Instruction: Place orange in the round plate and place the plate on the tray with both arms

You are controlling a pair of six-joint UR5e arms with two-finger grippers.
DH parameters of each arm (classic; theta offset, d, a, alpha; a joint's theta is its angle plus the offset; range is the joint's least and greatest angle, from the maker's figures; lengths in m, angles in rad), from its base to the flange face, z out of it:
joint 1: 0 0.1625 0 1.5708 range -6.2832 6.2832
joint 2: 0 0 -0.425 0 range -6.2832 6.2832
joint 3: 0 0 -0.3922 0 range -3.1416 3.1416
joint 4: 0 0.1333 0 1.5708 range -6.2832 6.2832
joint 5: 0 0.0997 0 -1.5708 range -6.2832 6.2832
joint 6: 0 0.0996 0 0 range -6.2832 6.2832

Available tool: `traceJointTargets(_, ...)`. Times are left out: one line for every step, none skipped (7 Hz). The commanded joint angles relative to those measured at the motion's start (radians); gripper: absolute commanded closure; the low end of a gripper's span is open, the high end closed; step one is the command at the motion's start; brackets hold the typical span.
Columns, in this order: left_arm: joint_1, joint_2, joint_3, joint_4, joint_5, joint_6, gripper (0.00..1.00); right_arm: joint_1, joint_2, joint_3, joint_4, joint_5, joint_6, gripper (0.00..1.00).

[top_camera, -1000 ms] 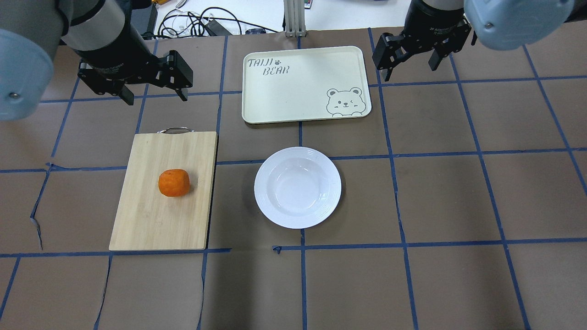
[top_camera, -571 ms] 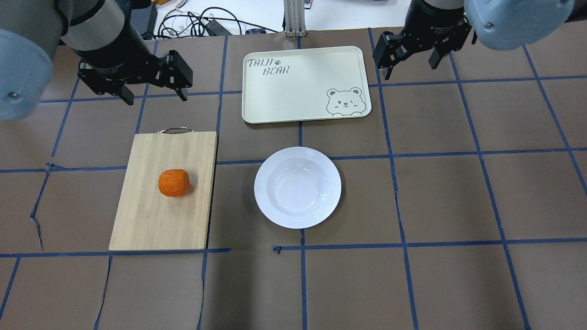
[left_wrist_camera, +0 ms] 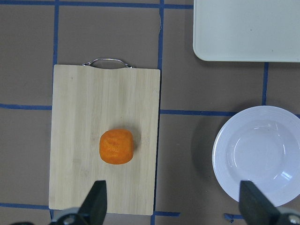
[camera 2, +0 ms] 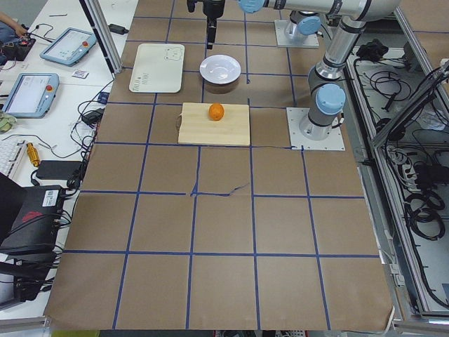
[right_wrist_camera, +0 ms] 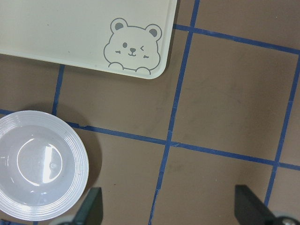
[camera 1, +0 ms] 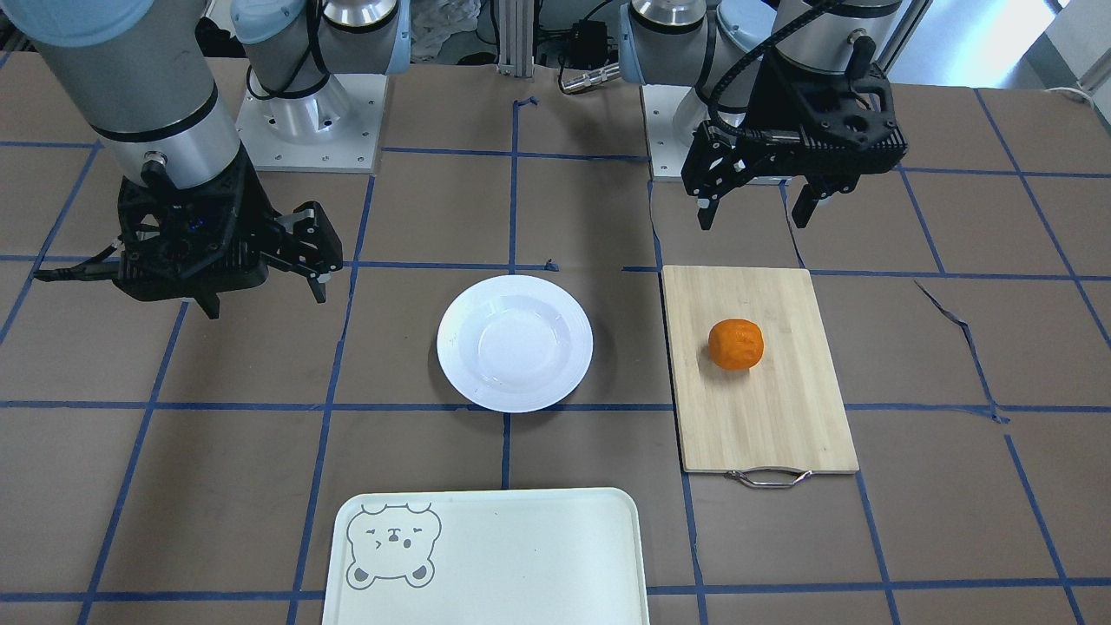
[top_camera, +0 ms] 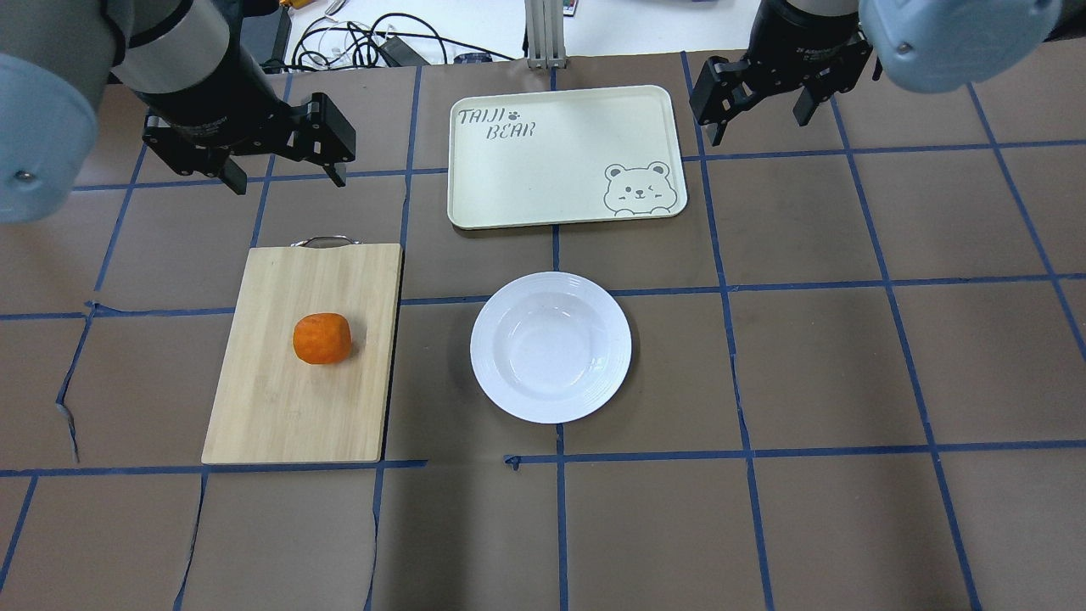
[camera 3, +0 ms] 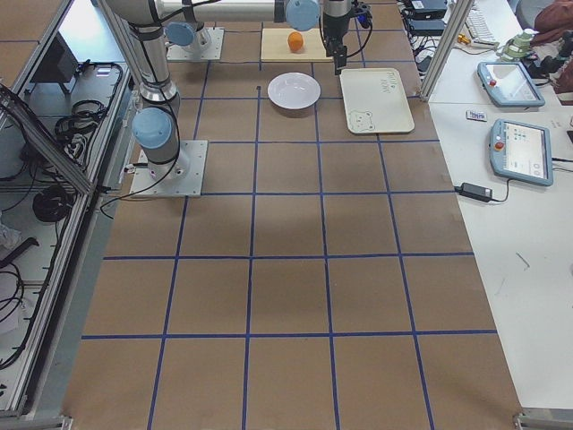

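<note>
Orange (top_camera: pixel 321 339) sits alone near the middle of the board (top_camera: pixel 280 407), on the robot's left side of the bench (top_camera: pixel 848 356). It is judged light and firm with slight give. Its dimpled skin should offer fair grip, but its round form may roll if nudged, so hold is best taken from above across its widest part. Plate (top_camera: pixel 485 348) lies flat and empty just right of the board, not touching it. It is judged rigid, glossy, slippery and liable to chip. Its low rim sits close to the bench, so the likely hold is at opposite rim edges, one arm on each. Tray (top_camera: pixel 560 170) lies beyond the plate, apart from it, with nothing on it. Left jaws hang wide open and empty high above the board's plate-side edge. Right jaws, equally wide and empty, hang by the tray's near right corner. Nothing stands between orange and plate, or between plate and tray. The board's edge is the only step on the route. Cables (top_camera: pixel 365 42) lie off the bench, out of the way.
</note>
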Motion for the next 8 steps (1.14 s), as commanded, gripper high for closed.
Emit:
traceJointTargets(-0.002, 0.0, 0.0, 0.0, 0.0, 0.0, 0.0, 0.0, 0.002, 0.001, 0.001, 0.0, 0.001, 0.0)
traceJointTargets(-0.001, 0.0, 0.0, 0.0, 0.0, 0.0, 0.0, 0.0, 0.002, 0.003, -0.001, 0.002, 0.003, 0.0)
traceJointTargets(-0.001, 0.0, 0.0, 0.0, 0.0, 0.0, 0.0, 0.0, 0.0, 0.003, -0.001, 0.002, 0.003, 0.0)
traceJointTargets(-0.001, 0.0, 0.0, 0.0, 0.0, 0.0, 0.0, 0.0, 0.002, 0.003, 0.002, 0.002, 0.003, 0.0)
traceJointTargets(-0.001, -0.001, 0.0, 0.0, 0.0, 0.0, 0.0, 0.003, 0.002, 0.003, 0.002, 0.002, 0.004, 0.0)
traceJointTargets(-0.001, -0.009, 0.0, 0.003, -0.003, -0.002, 0.0, 0.003, 0.002, 0.003, 0.002, 0.002, 0.004, 0.0)
traceJointTargets(0.005, -0.027, -0.011, 0.0, -0.003, 0.0, 0.0, 0.003, 0.002, 0.003, 0.002, 0.002, 0.004, 0.0)
traceJointTargets(0.01, -0.039, -0.046, 0.003, -0.005, -0.003, 0.0, 0.0, 0.002, 0.003, 0.004, 0.002, 0.003, 0.0)
